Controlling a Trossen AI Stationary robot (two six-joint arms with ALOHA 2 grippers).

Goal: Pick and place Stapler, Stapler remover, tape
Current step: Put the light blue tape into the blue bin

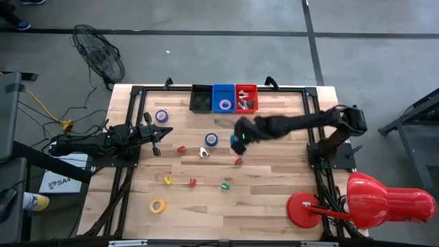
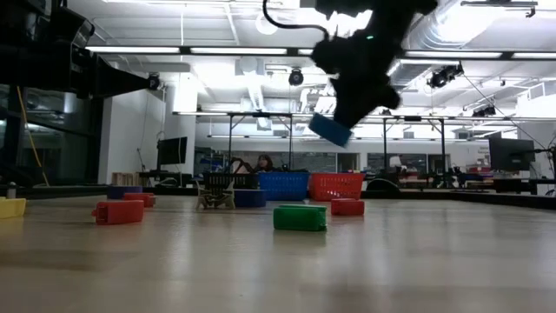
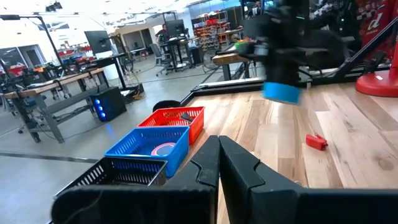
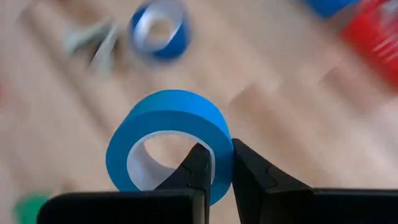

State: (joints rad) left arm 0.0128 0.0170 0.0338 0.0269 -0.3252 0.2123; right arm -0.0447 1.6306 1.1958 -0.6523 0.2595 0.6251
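1. Pinching the wall of a light blue tape roll [image 4: 168, 146], the right gripper [image 4: 214, 165] is holding it between its two dark fingers [image 4: 198, 167], one inside the ring and one outside.
2. The roll is hanging clear of the table [image 1: 274, 192], seen in the low view high in the frame, tilted under the gripper.
3. In the high view that gripper [image 1: 240, 139] is sitting just right of centre, with the right arm [image 1: 302, 123] reaching in from the right edge.
4. A darker blue tape roll [image 1: 212, 139] is lying on the wood just left of it, beside a metal stapler remover [image 1: 204, 152].
5. Three bins are standing along the upper edge: black [image 1: 201, 98], blue [image 1: 223, 97] and red [image 1: 246, 97].
6. The left gripper [image 3: 219, 163] is waiting at the left side of the table with its fingers pressed together, empty.
7. A purple roll [image 1: 161, 116] and a yellow roll [image 1: 158, 205] are lying at the left, upper and lower.
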